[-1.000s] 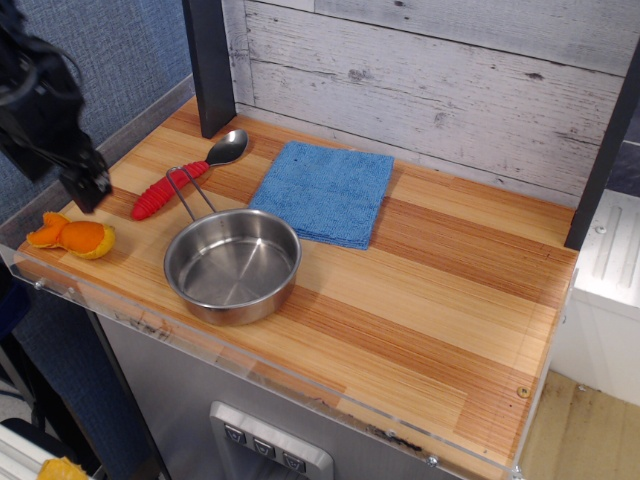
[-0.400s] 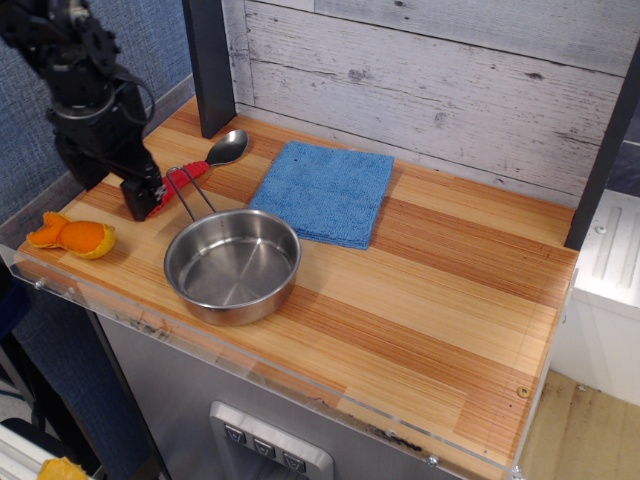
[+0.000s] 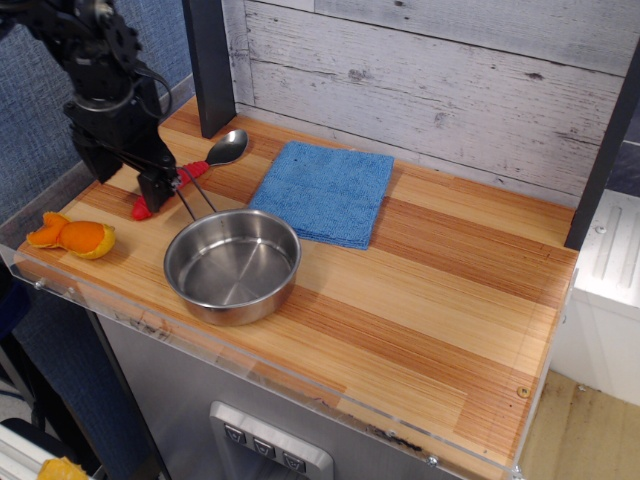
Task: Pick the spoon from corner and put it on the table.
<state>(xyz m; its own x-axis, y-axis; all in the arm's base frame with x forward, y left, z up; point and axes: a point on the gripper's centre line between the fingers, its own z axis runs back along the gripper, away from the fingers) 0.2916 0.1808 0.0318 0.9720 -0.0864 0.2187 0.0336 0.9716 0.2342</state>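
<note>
A: Where did we find the spoon (image 3: 196,172)?

B: Lying flat on the table (image 3: 450,300) toward its far left corner, at about ten o'clock from the steel pot (image 3: 232,264). Its shiny bowl pointed at roughly two o'clock, close to the dark post (image 3: 209,62), and its red ribbed handle ran down toward eight o'clock.

A: And the gripper (image 3: 128,178)?

B: We saw it low over the red handle, its black fingers (image 3: 154,188) spread apart. One finger covered the middle of the handle, with red showing on both sides of it. We could not tell whether the finger touched the handle or only hung in front of it. We saw nothing gripped between the fingers.

A: What lay around it?

B: The pot's thin wire handle (image 3: 192,196) crossed just beside the spoon's handle, reaching toward eleven o'clock from the pot. The blue cloth (image 3: 325,191) sat at one o'clock from the pot, near the spoon's bowl but apart from it. An orange peel-like piece (image 3: 72,236) lay near the left front edge, at nine o'clock from the pot.
</note>
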